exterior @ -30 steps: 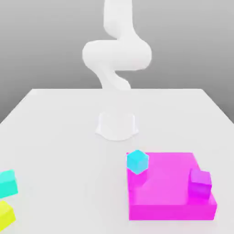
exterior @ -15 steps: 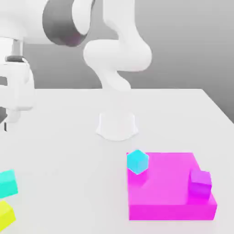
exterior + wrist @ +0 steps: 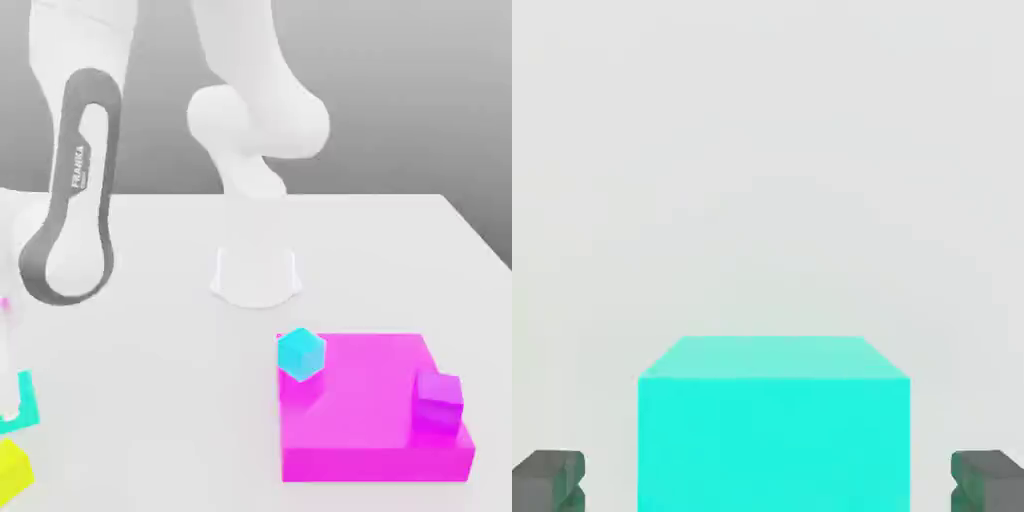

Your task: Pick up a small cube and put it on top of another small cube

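Fingers (image 3: pixel 768 485) spread either side of turq. cube (image 3: pixel 774 445), neither touching, prob. so they can close square on its sides; cube's on the worktop (image 3: pixel 160 400) beside the yel.-green one (image 3: pixel 14 473), w/ grip prob. next.

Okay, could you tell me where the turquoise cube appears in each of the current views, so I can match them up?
Exterior view: at the left edge, low down, partly behind the gripper and just above the yellow cube.
Hand view: the turquoise cube is large, between the open fingers, with a gap on either side.
Shared landmark: the white table, around the cube in both.
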You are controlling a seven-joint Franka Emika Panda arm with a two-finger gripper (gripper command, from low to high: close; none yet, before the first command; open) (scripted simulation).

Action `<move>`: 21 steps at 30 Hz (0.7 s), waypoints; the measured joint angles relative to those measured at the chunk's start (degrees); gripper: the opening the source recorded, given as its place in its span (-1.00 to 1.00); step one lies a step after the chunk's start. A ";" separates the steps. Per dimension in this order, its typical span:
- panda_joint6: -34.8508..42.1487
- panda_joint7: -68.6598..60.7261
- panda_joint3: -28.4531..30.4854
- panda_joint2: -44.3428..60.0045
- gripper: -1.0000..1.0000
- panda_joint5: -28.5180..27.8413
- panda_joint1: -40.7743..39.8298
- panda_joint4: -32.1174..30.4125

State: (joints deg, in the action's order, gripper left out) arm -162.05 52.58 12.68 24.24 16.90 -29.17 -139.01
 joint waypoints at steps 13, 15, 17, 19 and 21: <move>10.05 10.80 4.18 -9.03 -1.00 -7.17 5.33 1.24; 12.23 15.13 4.15 -8.79 -1.00 -7.59 7.12 3.65; 14.38 19.55 4.11 -8.48 -1.00 -8.00 8.91 6.13; 16.50 24.04 4.02 -8.18 -1.00 -8.47 10.62 8.62; 17.03 26.91 3.73 -6.81 -1.00 -8.21 11.71 10.51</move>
State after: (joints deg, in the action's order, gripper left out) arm -145.02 79.49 16.41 17.43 8.68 -17.46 -128.50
